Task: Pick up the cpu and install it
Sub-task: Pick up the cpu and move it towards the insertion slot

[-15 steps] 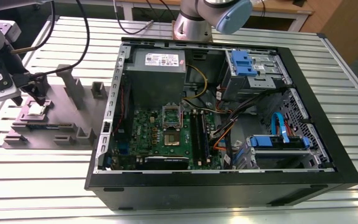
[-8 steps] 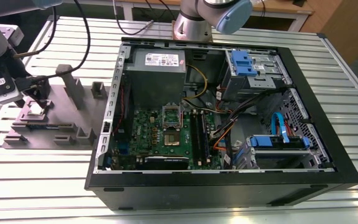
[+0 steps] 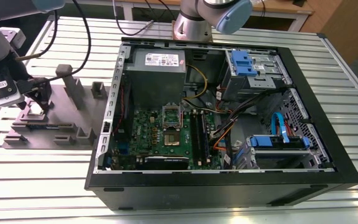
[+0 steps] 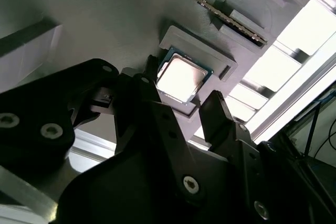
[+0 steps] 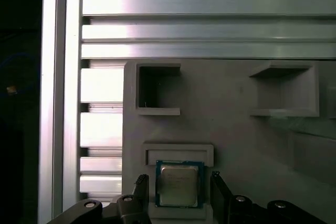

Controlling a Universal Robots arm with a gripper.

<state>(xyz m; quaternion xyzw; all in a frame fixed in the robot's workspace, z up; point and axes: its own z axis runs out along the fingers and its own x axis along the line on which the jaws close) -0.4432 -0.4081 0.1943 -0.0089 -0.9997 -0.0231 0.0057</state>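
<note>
The cpu (image 5: 178,184), a small square chip with a silver top and a thin greenish rim, lies flat in a shallow pocket of the grey fixture block (image 5: 226,124). My gripper (image 5: 178,180) hangs over it, open, with one black finger on each side of the chip and a small gap on both sides. The second wrist view has the same cpu (image 4: 181,80) between the two fingertips (image 4: 215,103). In the exterior view the gripper (image 3: 37,105) stands over the fixture (image 3: 61,119) at that view's left, outside the computer case.
An open computer case (image 3: 229,182) fills the middle of the slatted metal table (image 3: 36,163). Inside it are a green motherboard with its socket (image 3: 171,122), a grey power-supply box (image 3: 157,70), blue drive brackets and cables. Upright posts (image 3: 73,88) rise from the fixture.
</note>
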